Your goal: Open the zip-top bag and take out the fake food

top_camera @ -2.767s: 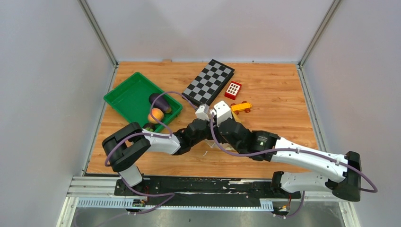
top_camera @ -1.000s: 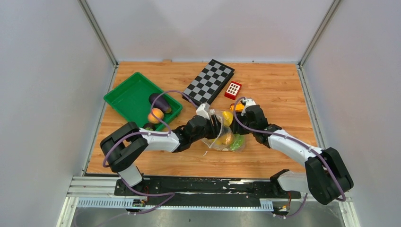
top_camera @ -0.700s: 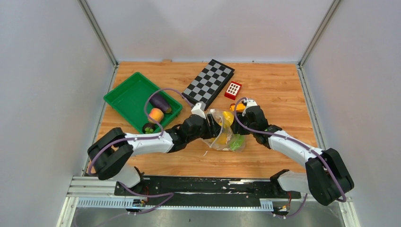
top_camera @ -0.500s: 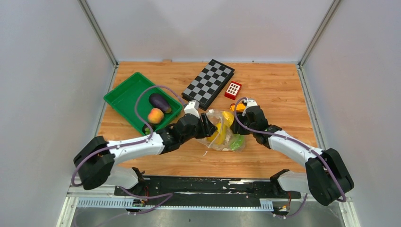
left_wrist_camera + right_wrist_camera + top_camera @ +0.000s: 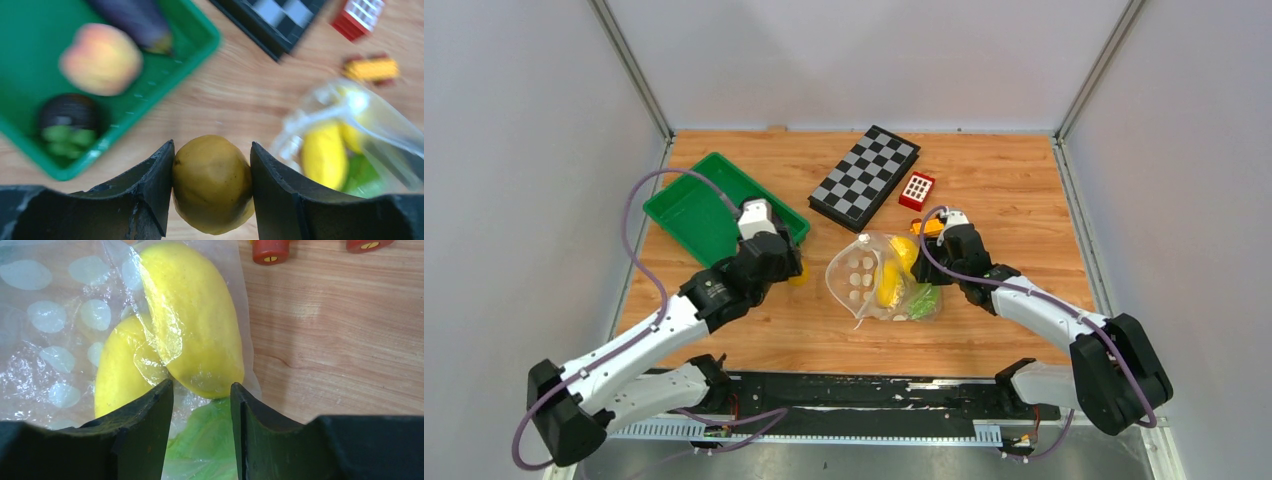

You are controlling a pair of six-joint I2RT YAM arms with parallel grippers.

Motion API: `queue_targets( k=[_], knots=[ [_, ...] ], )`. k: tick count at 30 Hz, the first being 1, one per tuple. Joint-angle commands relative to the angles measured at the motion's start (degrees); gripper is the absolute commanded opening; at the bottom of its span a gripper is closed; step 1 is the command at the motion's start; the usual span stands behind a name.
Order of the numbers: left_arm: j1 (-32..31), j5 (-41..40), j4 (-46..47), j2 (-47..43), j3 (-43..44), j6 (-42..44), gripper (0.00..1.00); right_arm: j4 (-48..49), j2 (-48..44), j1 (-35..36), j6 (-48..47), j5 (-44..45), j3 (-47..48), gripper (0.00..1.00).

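Note:
The zip-top bag (image 5: 856,275) lies mid-table, its mouth gaping to the left. Two yellow pieces (image 5: 195,325) and a green piece (image 5: 207,440) of fake food remain inside. My right gripper (image 5: 927,272) sits at the bag's right end. Its jaws are partly open at the plastic with the green piece between them (image 5: 201,385). My left gripper (image 5: 212,146) is shut on a round yellow-orange fruit (image 5: 212,182), held just off the near corner of the green tray (image 5: 686,210). An eggplant (image 5: 132,17), a peach (image 5: 100,57) and a small dark piece (image 5: 67,112) lie in the tray.
A folded chessboard (image 5: 864,172) lies at the back centre, with a red block with white squares (image 5: 917,189) beside it. A yellow toy car (image 5: 929,227) sits just behind my right wrist. Grey walls close in the table on three sides.
My left arm has pulled back out of the bag's mouth and swung left toward the tray, carrying the yellow-orange fruit. The right arm has stayed on the bag.

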Motion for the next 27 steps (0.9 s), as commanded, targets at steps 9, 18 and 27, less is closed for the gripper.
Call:
queue_targets(
  k=[9,18,27],
  knots=[
    [30.88,-5.46,0.84,-1.31,-0.77,9.58,0.22,2.46,-1.62,0.06,0.82,0.86,-0.41,0.47],
    [44.25,-2.95,7.29,18.06,4.96,12.96,0.26,2.79,-1.78,0.07,0.89,0.68,-0.53,0.48],
    [46.12,2.97,4.16,36.18,13.1,15.9,0.55,2.64,-2.0,0.07,0.75,0.83,-0.61,0.48]
  ],
)
